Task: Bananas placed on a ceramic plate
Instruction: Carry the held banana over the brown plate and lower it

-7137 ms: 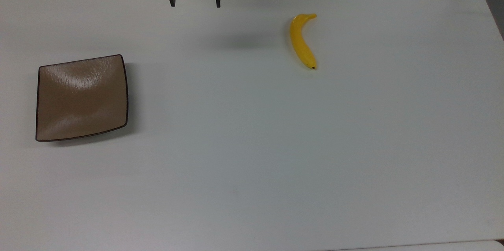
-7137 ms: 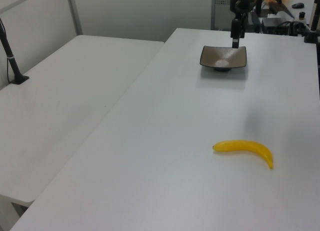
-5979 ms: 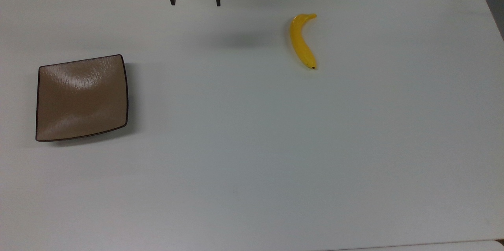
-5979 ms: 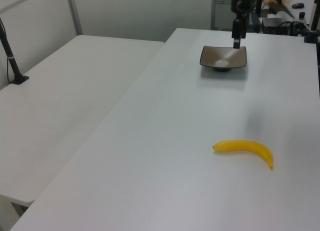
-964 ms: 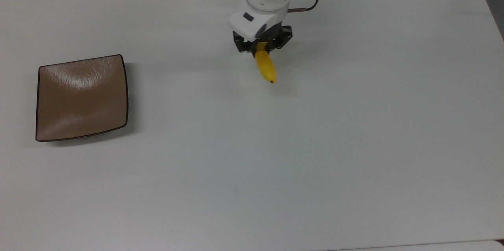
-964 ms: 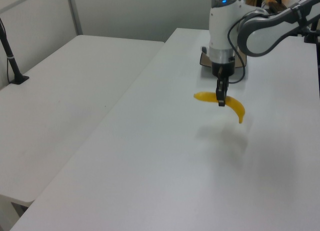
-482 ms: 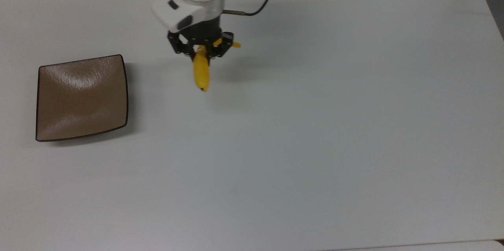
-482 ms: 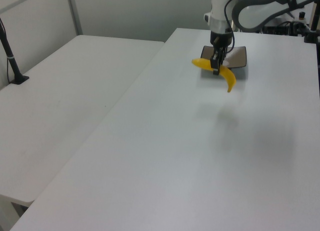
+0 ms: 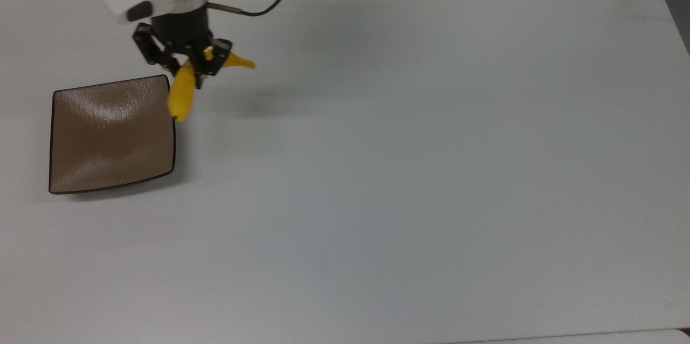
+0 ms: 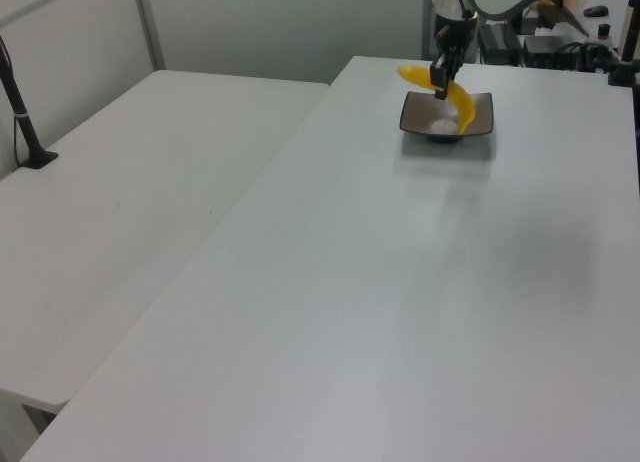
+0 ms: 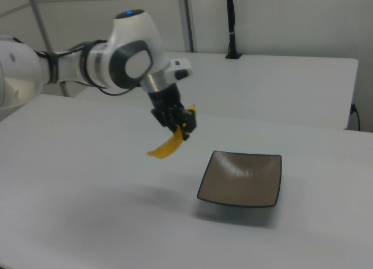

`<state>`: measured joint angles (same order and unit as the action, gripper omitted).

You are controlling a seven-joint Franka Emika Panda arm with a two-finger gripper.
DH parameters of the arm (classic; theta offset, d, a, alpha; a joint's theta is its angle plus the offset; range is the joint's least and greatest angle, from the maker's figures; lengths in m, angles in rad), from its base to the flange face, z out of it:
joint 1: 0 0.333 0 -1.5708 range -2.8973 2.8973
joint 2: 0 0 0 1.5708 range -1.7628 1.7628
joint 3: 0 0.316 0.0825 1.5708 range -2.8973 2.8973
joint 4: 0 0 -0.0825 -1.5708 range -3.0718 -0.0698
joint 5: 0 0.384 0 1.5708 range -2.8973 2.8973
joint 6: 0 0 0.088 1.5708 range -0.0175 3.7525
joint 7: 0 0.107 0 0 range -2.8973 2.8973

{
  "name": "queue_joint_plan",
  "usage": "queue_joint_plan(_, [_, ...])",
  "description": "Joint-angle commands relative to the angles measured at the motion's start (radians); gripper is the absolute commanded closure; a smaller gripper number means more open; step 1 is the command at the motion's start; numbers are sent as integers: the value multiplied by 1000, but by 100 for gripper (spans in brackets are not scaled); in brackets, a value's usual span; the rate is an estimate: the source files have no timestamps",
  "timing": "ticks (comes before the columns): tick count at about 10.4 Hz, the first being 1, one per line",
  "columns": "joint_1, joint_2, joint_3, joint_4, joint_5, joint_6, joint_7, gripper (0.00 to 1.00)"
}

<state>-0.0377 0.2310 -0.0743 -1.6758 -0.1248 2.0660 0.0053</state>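
Gripper, upper left of the top view, jaws clenched on the banana, lifted off the white table. Banana's lower end overlaps the brown square plate at its right rim.

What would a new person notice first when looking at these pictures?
The bright yellow banana stands out first: it hangs in the air, clamped in the black tool of the white arm, near the top view's upper left. Just beside it lies the glossy brown square plate on the white table, with nothing on it yet; in the top view the banana's lower end overlaps the plate's right edge.
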Motion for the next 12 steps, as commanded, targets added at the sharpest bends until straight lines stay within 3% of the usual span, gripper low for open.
queue_joint_plan(1, [-77,103,-5,117,5,-3,-60,91])
queue_joint_plan(4, [-129,180,-5,185,5,9,-67,91])
queue_joint_plan(5, [-143,186,-5,182,8,40,-79,83])
queue_joint_plan(6, [-151,197,-5,182,10,51,-79,49])
queue_joint_plan(7, [-151,209,-7,183,2,57,-82,1])
queue_joint_plan(9, [-145,209,-5,182,11,51,-222,0])
queue_joint_plan(12, [-142,191,10,183,17,-7,-127,0])
